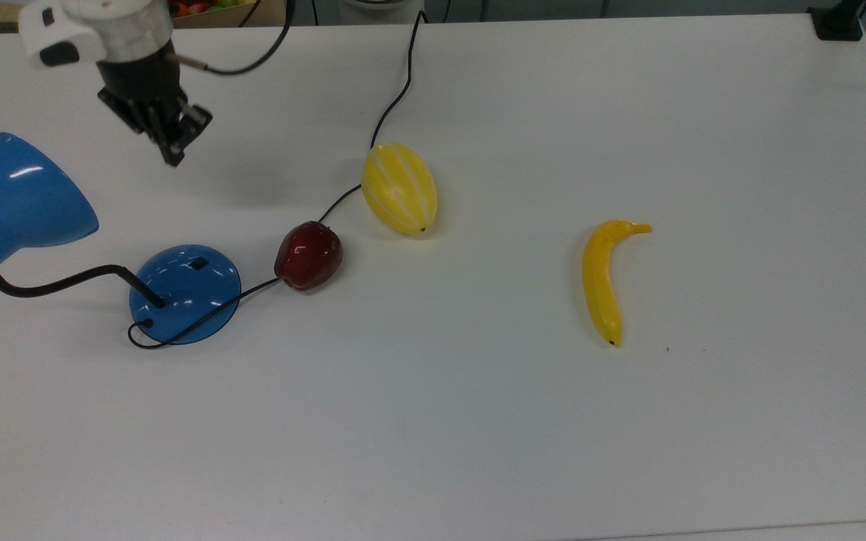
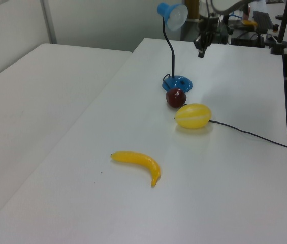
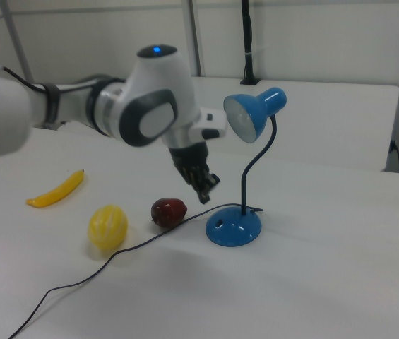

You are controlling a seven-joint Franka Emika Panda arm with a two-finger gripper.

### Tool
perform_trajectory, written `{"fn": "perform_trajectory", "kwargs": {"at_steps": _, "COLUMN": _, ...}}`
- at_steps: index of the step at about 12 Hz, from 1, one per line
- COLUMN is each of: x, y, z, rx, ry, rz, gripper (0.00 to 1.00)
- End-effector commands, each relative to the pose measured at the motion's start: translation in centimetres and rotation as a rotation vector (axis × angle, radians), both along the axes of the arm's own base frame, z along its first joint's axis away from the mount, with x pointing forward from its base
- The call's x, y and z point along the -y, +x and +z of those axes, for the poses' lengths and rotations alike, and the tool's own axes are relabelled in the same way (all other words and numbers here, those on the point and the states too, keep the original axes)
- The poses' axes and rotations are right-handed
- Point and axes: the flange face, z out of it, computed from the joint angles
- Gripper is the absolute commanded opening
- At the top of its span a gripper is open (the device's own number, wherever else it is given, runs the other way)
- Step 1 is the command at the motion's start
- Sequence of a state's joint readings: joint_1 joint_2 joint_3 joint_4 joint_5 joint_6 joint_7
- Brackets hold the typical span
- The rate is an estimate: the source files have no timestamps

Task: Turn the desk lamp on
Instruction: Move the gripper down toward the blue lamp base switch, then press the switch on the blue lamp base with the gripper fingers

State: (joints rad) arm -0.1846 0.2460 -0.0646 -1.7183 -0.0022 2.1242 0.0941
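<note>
The desk lamp is glossy blue, with its cone shade (image 1: 21, 197) at the top view's left and a bent black neck. Its round base (image 1: 185, 294) carries a small black switch (image 1: 198, 264). A thin black cord (image 1: 395, 98) runs from the base to the table's far edge. My gripper (image 1: 174, 155) hangs above the table beyond the base, fingers shut and holding nothing. In the right view the gripper (image 3: 205, 192) hovers just left of the neck, above the base (image 3: 233, 227) and apart from it. In the left view the gripper (image 2: 200, 52) is to the right of the lamp (image 2: 173, 48).
A dark red apple (image 1: 308, 255) lies right of the base on the cord. A yellow striped melon (image 1: 399, 188) sits beyond it. A banana (image 1: 603, 279) lies further to the top view's right. All rest on the white table (image 1: 478, 421).
</note>
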Motion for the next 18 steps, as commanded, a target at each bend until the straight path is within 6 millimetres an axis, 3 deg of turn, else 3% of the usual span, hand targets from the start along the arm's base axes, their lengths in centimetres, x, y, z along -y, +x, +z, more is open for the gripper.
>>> {"fn": "perform_trajectory", "kwargs": {"at_steps": 1, "x": 1.1, "y": 2.2, "z": -4.0, "rx": 0.082, "ry": 0.002, "rz": -0.096, "gripper": 0.0}}
{"fn": "perform_trajectory", "kwargs": {"at_steps": 6, "x": 1.3, "y": 3.0, "z": -7.6, "rx": 0.066, "ry": 0.01, "rz": -0.139, "gripper": 0.0}}
{"fn": "perform_trajectory", "kwargs": {"at_steps": 9, "x": 1.1, "y": 3.3, "z": -8.8, "rx": 0.069, "ry": 0.008, "rz": -0.135, "gripper": 0.0}}
{"fn": "perform_trajectory", "kwargs": {"at_steps": 15, "x": 0.6, "y": 5.4, "z": -10.0, "rx": 0.102, "ry": 0.002, "rz": -0.159, "gripper": 0.0}}
{"fn": "perform_trajectory", "kwargs": {"at_steps": 18, "x": -0.9, "y": 6.2, "z": -10.7, "rx": 0.147, "ry": 0.004, "rz": -0.176, "gripper": 0.0}}
